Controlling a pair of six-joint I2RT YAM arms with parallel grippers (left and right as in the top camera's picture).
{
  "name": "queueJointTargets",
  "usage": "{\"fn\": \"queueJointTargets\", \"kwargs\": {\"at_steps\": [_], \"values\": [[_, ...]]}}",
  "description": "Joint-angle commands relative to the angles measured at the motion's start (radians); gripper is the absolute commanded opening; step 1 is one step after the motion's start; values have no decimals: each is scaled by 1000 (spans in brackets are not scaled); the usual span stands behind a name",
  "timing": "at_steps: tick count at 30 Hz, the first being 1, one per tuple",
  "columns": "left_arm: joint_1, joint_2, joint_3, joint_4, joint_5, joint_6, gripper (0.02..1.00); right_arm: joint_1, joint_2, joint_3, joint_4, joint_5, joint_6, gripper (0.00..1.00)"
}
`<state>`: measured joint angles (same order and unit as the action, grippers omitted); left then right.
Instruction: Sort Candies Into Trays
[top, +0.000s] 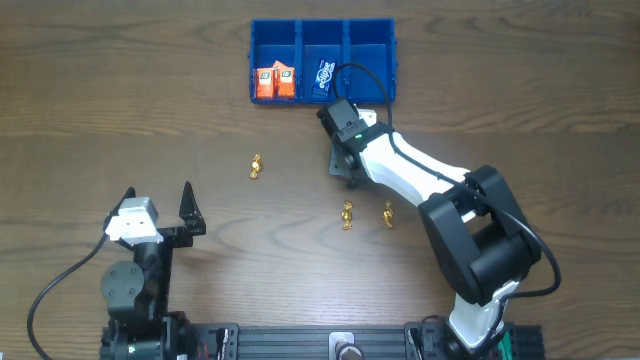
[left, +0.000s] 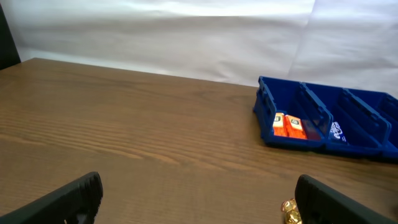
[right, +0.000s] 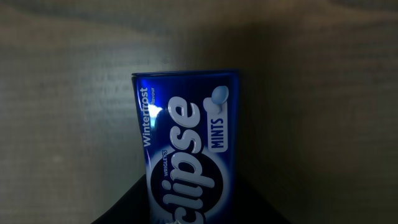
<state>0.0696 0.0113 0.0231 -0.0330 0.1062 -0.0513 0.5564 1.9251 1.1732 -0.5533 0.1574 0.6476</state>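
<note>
A blue mint tin (right: 186, 149) is held just above the wooden table, close under the right wrist camera. My right gripper (right: 189, 202) has a dark finger against each long side of it and looks shut on it; from above, this gripper (top: 345, 165) is low on the table just below the blue tray (top: 322, 30). The tray's left compartment holds orange packs (top: 274, 82) and its middle one a blue pack (top: 322, 75). Three gold-wrapped candies (top: 256, 166) (top: 347, 215) (top: 388, 213) lie loose on the table. My left gripper (top: 160, 208) stands open near the front left, nothing between its fingers (left: 74, 199).
The left wrist view shows the blue tray (left: 267, 112) at the far right with the orange packs (left: 290, 126), and a gold candy (left: 291, 211) by the right finger. A white wall or sheet runs behind the table's far edge.
</note>
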Motion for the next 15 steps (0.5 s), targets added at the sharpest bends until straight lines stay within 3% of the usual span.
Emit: {"fn": "queueJointTargets", "kwargs": {"at_steps": [1, 8, 15], "values": [[4, -5, -18, -35, 18, 7, 998, 33, -37, 150, -80, 22, -30, 240], [4, -5, -18, -35, 18, 7, 998, 13, 9, 606, -259, 89, -167, 237], [4, -5, -18, -35, 18, 7, 998, -23, 203, 914, -273, 104, -212, 242]]}}
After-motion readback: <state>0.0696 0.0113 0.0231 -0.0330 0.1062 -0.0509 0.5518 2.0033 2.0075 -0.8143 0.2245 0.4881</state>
